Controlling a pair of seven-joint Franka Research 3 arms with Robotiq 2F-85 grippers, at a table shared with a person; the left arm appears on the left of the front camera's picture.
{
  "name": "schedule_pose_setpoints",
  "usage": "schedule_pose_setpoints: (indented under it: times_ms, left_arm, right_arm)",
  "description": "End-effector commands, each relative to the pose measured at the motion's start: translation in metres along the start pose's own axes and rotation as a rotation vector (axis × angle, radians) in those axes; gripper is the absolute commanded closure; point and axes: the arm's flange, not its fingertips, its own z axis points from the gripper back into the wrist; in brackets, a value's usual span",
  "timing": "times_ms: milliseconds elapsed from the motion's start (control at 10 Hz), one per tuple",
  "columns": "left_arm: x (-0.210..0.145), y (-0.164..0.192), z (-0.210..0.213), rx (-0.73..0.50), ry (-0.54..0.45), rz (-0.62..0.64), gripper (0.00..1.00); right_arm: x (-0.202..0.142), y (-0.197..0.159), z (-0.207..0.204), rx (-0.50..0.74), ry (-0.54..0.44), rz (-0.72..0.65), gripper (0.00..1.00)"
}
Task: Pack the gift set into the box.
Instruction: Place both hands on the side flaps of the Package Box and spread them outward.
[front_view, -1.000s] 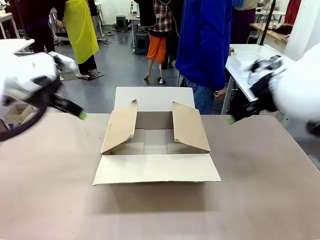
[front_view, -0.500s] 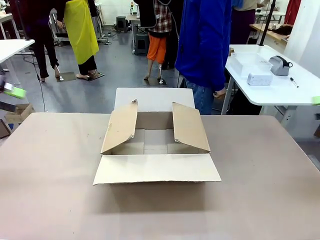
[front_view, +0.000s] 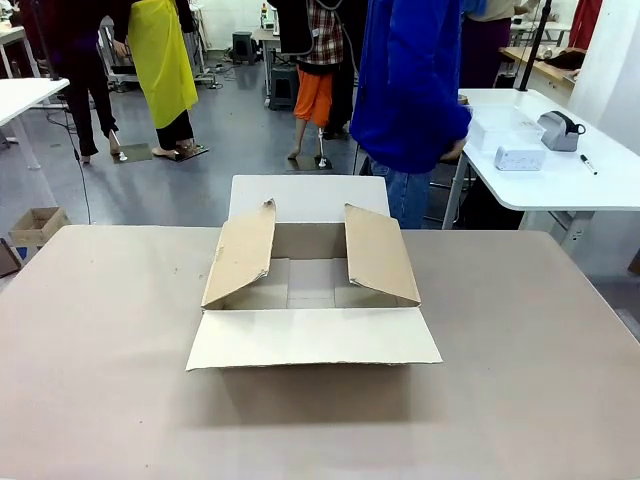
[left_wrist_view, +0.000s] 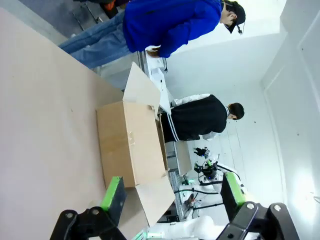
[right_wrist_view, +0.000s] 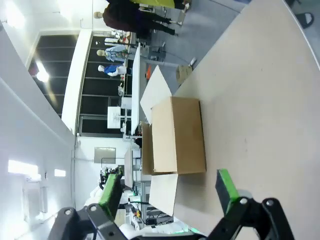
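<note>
While the box (front_view: 310, 338) hasn't budged from the middle of the tan surface (front_view: 520, 380), flaps open, the person in blue (front_view: 410, 80) has leaned toward the white side table (front_view: 560, 185), and left claw (left_wrist_view: 172, 192) and right claw (right_wrist_view: 169, 192) both gape wide, gripping nothing.

Both grippers are held open.

The left gripper (left_wrist_view: 171, 186) is seen from its own wrist. Its 2 black fingers (left_wrist_view: 113, 196) are spread wide apart, and the green strips are on the outer sides, facing away from each other. The black knuckles are seen low down at the bottom edge. The right gripper (right_wrist_view: 167, 184) is held the same way. Its 2 fingers (right_wrist_view: 226, 189) are set far apart, and the green strips are on the outer sides as well. Both wrists are rolled over onto their sides.
</note>
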Motion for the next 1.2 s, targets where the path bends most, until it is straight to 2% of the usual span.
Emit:
schedule_pose_setpoints:
  times_ms: [0,400,500,600,700,800,1100]
  left_arm:
    - [-0.001,-0.023,-0.008,0.034,0.072,-0.060,0.00]
    - [-0.001,-0.023,-0.008,0.034,0.072,-0.060,0.00]
    - [-0.002,-0.021,-0.013,0.055,0.089,-0.036,0.00]
    - [-0.006,-0.029,-0.019,0.100,0.108,-0.073,0.00]
    - [-0.012,-0.037,-0.029,0.183,0.135,-0.097,0.00]
    - [-0.018,-0.054,-0.045,0.277,0.131,-0.128,0.00]
    - [-0.035,-0.103,-0.113,0.384,0.288,-0.275,0.00]
  right_arm:
    - [-0.006,0.024,0.003,0.004,0.040,0.066,0.00]
    - [-0.006,0.024,0.003,0.004,0.040,0.066,0.00]
    - [-0.007,0.025,0.002,-0.019,0.058,0.037,0.00]
    - [-0.009,0.030,-0.008,-0.088,0.075,0.060,0.00]
    - [-0.015,0.041,-0.023,-0.159,0.112,0.103,0.00]
    - [-0.026,0.063,-0.050,-0.221,0.140,0.200,0.00]
    - [-0.063,0.121,-0.126,-0.295,0.268,0.460,0.00]
